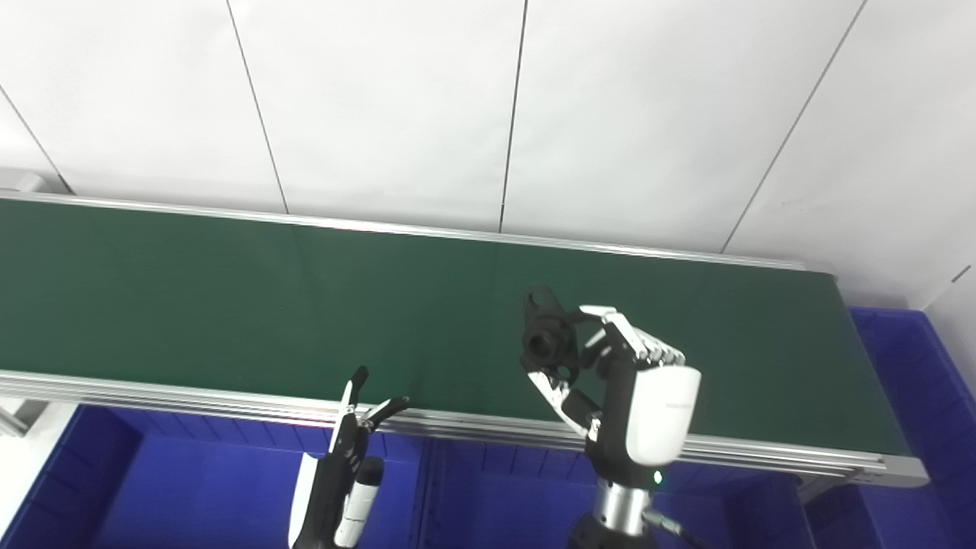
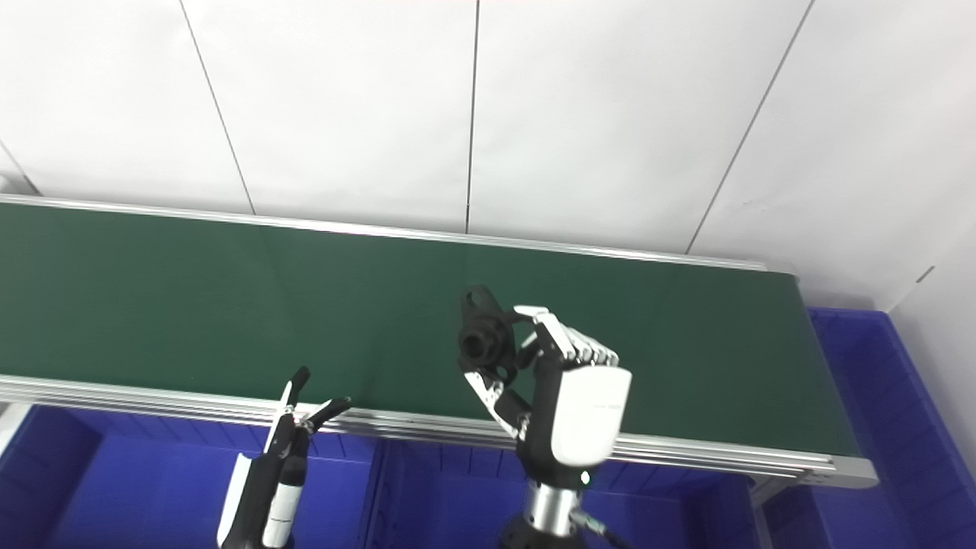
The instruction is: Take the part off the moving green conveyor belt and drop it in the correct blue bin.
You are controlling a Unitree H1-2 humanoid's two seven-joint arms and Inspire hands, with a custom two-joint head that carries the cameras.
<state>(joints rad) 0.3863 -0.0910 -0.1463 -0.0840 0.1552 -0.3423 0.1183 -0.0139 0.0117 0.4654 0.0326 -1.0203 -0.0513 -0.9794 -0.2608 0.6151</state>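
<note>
In the left eye view, the right hand [image 1: 621,385] holds the black part [image 1: 545,339] above the green belt [image 1: 229,305]. In the right eye view, the left hand [image 2: 286,438] hangs empty with fingers spread, over a blue bin [image 2: 152,488].

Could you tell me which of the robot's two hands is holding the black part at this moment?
The right hand holds it: its fingers are closed on the black part above the green conveyor belt. The left hand is empty, fingers apart, by the belt's near rail.
</note>
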